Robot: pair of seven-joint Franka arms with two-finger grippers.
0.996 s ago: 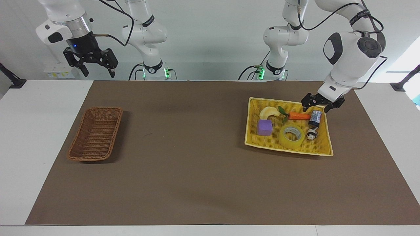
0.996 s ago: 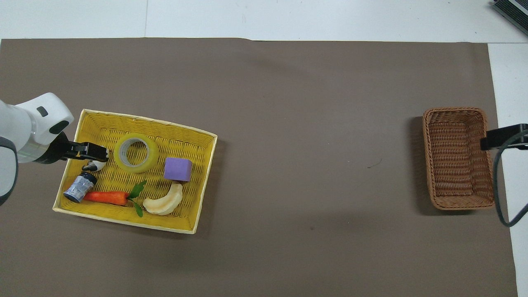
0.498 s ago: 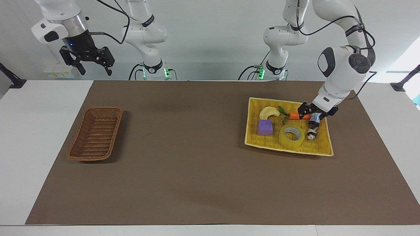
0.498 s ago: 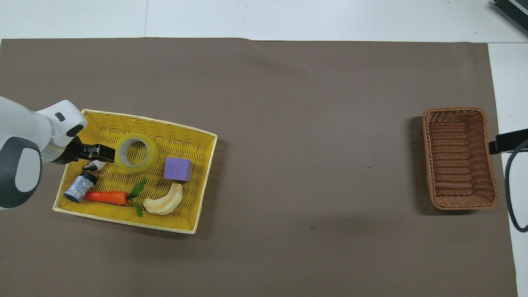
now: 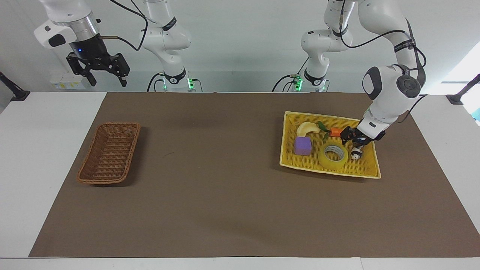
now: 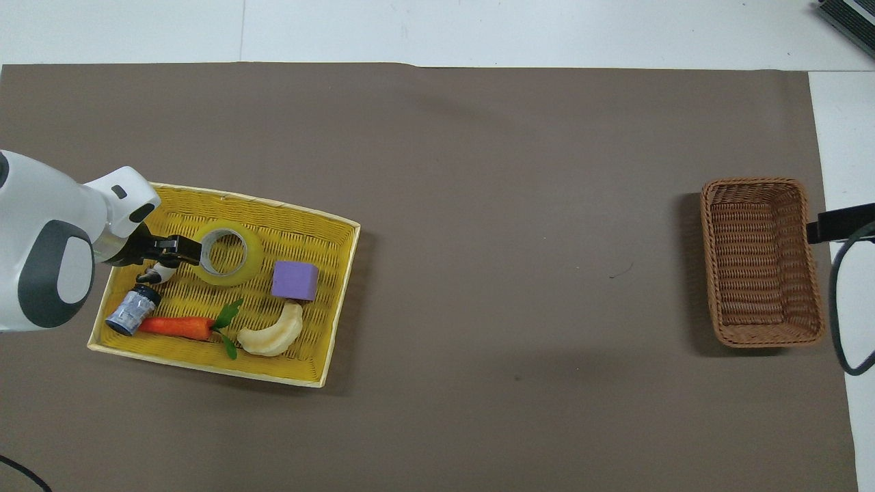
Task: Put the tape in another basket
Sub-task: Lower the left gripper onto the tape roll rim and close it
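In yellow woven tray (image 5: 365, 170): glossy ring tape (image 5: 333, 156) | left pincer (image 5: 351, 138) wide | right pincer (image 5: 98, 71) wide

yellow tape (image 5: 333, 156), brown wicker basket (image 5: 109, 153)

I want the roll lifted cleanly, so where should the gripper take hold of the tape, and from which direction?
Come from above. The tape lies flat in the yellow basket, hole up, so probably pinch its wall, one finger in the core, one outside. The open left gripper hangs by its edge.
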